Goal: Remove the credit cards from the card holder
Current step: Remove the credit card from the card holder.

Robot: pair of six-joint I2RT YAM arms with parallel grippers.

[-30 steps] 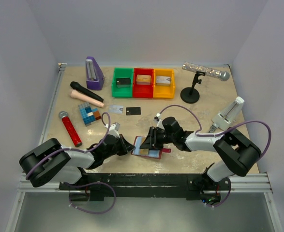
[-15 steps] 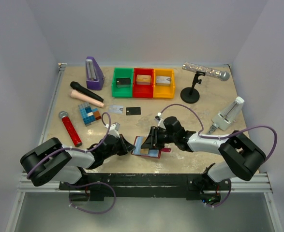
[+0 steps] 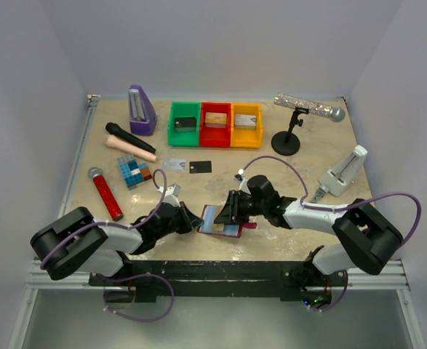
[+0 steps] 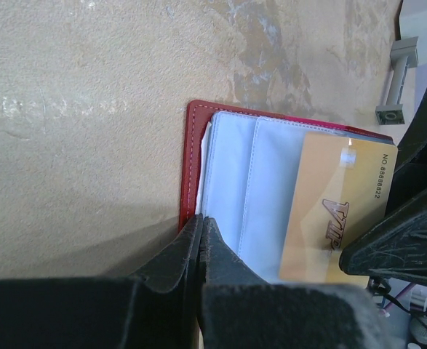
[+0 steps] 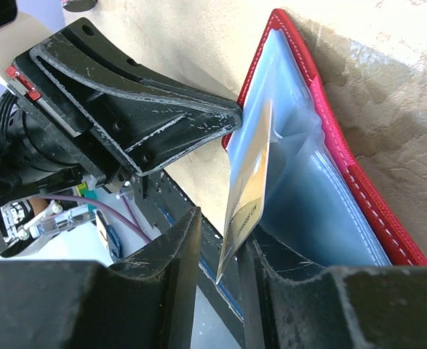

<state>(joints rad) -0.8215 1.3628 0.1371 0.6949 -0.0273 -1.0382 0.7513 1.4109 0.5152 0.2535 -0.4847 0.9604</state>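
The dark red card holder (image 3: 231, 233) lies open near the table's front edge, its pale blue lining (image 4: 231, 174) facing up. A gold-tan credit card (image 4: 340, 211) sticks partly out of a pocket. My right gripper (image 5: 224, 233) is open and straddles this gold card (image 5: 249, 189): one finger touches it and the other stands a little off. My left gripper (image 4: 202, 222) is shut, with its tip pressed on the holder's red left edge (image 4: 191, 160). A silvery card (image 3: 173, 163) and a black card (image 3: 200, 166) lie loose farther back on the table.
Green (image 3: 184, 123), red (image 3: 214, 122) and yellow (image 3: 246, 120) trays line the back, beside a purple metronome (image 3: 142, 110). A tiled block (image 3: 132, 172) and a red-handled microphone (image 3: 105, 193) lie at the left. A microphone stand (image 3: 286, 142) and a white device (image 3: 340, 174) are on the right.
My right gripper's jaws have narrowed around the gold card. The left gripper and the card holder have stayed put.
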